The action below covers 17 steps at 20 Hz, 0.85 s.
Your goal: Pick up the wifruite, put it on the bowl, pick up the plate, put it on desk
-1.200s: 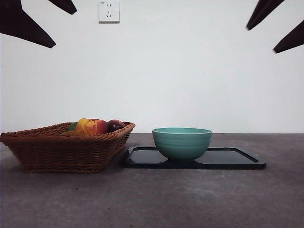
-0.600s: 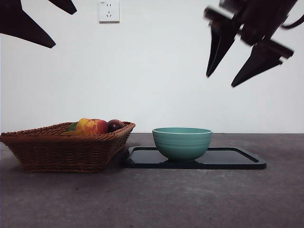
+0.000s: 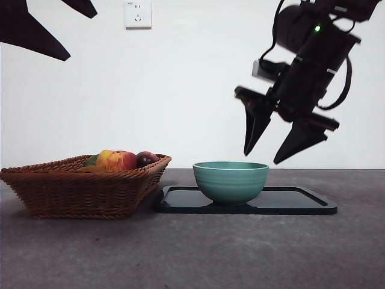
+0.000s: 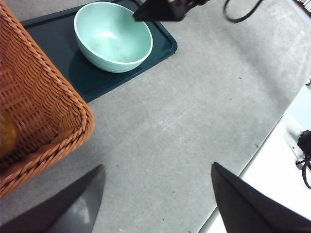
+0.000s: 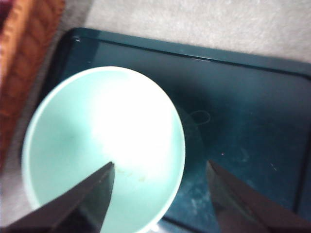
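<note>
The bowl [image 3: 230,180] sits empty beneath the open, empty right claw [image 3: 274,146], so gripping the bowl by its rim likely comes next.

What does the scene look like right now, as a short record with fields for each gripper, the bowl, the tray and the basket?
right gripper: open, empty, just above the bowl's rim
left gripper: open, empty, raised above the desk
bowl: mint green, empty, upright on the tray
tray: dark, flat on the desk
basket: wicker, beside the tray, holds an apple and a dark fruit
kiwifruit: not clearly visible
</note>
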{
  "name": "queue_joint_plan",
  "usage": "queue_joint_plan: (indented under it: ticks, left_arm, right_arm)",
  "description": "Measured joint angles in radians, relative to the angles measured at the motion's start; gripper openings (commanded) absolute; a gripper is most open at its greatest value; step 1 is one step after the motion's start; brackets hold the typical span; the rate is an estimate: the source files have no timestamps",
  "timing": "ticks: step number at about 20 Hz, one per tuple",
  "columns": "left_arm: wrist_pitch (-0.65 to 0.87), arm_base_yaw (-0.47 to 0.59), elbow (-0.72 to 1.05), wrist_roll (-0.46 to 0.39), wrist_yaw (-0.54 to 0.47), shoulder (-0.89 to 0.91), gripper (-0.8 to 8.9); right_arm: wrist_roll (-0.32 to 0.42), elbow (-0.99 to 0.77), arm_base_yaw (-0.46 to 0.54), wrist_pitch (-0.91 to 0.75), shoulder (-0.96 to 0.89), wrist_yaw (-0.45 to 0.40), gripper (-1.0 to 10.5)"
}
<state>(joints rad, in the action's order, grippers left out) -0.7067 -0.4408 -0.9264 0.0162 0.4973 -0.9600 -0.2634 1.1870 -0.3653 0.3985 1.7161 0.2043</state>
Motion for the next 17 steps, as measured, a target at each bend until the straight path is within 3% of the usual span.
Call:
queue_joint_plan:
  ticks: [4, 9, 17]
  left_arm:
    - [0.000, 0.000, 0.000, 0.000, 0.000, 0.000, 3.44]
    - [0.000, 0.000, 0.000, 0.000, 0.000, 0.000, 3.44]
    - [-0.023, 0.000, 0.000, 0.000, 0.000, 0.000, 3.44]
  right_arm:
    - [0.001, 0.000, 0.000, -0.042, 0.060, -0.025, 2.4]
    - [0.002, 0.000, 0.000, -0.110, 0.077, -0.026, 0.4]
    - [0.005, 0.000, 0.000, -0.120, 0.077, -0.072, 0.1]
